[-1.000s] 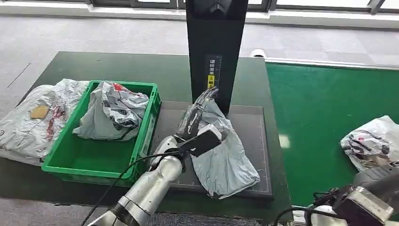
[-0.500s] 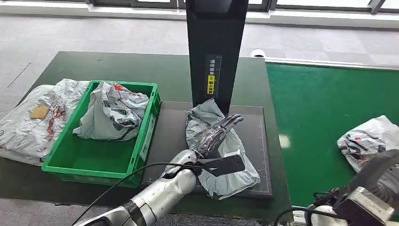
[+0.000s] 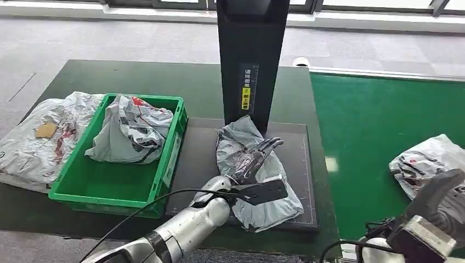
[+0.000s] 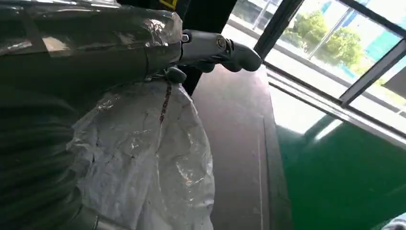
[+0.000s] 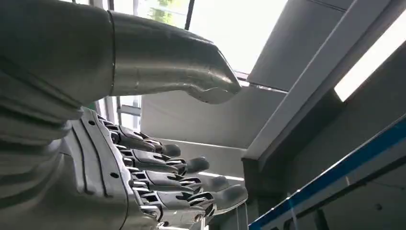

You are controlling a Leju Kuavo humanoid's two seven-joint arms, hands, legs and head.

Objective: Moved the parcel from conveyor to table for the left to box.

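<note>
At the near right corner of the head view the right hand (image 3: 447, 192) is low beside the green conveyor (image 3: 378, 137); in the right wrist view the right hand (image 5: 143, 163) points up toward the ceiling with its fingers (image 5: 191, 165) extended side by side and nothing in them. From the near left the silver left arm (image 3: 181, 230) reaches forward over the table edge, with a black cable beside it. The left hand (image 3: 249, 161) lies on top of the grey parcel (image 3: 263, 189), fingers spread and stretched out over the crumpled plastic; it presses or rests on the bag, but I cannot tell if it already grips it. The parcel lies on the black mat (image 3: 299, 164) on the dark green table (image 3: 109, 76), just right of the green crate (image 3: 164, 164). In the left wrist view the left hand (image 4: 210, 48) is above the shiny parcel (image 4: 143, 158), which touches the hand. I count four parcels: one under the left hand, one grey parcel in crate (image 3: 131, 129), one white parcel left of crate (image 3: 38, 137) with a brown label, and one white parcel on conveyor (image 3: 427, 164) near the right hand. Behind the mat a black column (image 3: 249, 55) stands, close to the far end of the held-down parcel. On it is a small label (image 3: 247, 85) with white characters above and a yellow part below; the writing is too small to read. Farther away is the grey floor (image 3: 137, 38).
</note>
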